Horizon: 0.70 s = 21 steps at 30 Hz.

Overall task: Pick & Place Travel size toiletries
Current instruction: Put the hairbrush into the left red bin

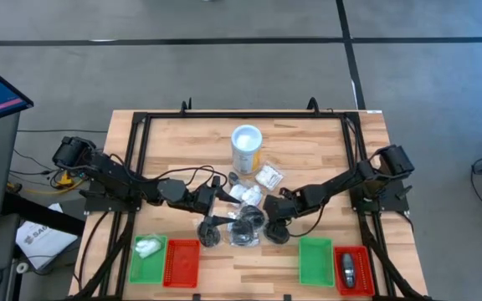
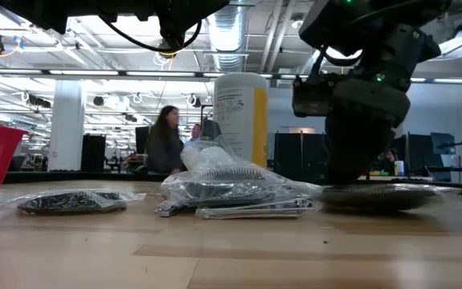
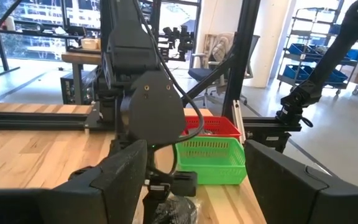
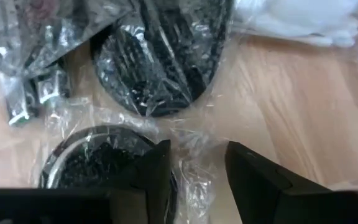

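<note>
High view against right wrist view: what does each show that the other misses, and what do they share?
Only the high view shows the white cylindrical tub with a yellow label, the green and red plastic trays at the table's front edge, a white packet in the left green tray, a dark oblong piece in the right red tray, and the left gripper.

Only the right wrist view shows the clear wrap's creases and the right gripper straddling the wrap beside a black round packet.

Both show the cluster of black round clear-wrapped packets.
</note>
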Motion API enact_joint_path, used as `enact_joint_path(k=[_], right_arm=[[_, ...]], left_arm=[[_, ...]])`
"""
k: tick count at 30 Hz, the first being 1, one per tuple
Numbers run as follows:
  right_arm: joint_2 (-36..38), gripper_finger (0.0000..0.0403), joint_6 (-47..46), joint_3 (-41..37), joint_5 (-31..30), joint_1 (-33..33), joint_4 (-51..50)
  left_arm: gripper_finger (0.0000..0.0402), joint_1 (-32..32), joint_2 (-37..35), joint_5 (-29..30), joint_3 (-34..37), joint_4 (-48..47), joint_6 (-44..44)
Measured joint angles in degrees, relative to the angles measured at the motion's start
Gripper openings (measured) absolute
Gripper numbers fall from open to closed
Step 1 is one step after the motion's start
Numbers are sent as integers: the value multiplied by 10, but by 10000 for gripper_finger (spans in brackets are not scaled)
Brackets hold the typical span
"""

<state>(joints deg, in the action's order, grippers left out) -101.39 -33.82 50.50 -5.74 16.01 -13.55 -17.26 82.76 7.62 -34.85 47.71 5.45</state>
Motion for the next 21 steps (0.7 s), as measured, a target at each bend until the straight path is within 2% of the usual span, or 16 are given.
enact_joint_path(k=[5,10,21], right_arm=[[-7,106,5,1,-1,0,6],[2,16,26,-2,16,0,4],[15,1,28,-2,21,5,6]], left_arm=[[260,0,0,0,0,-2,0],[260,0,0,0,0,-3,0],[260,0,0,0,0,-3,0]])
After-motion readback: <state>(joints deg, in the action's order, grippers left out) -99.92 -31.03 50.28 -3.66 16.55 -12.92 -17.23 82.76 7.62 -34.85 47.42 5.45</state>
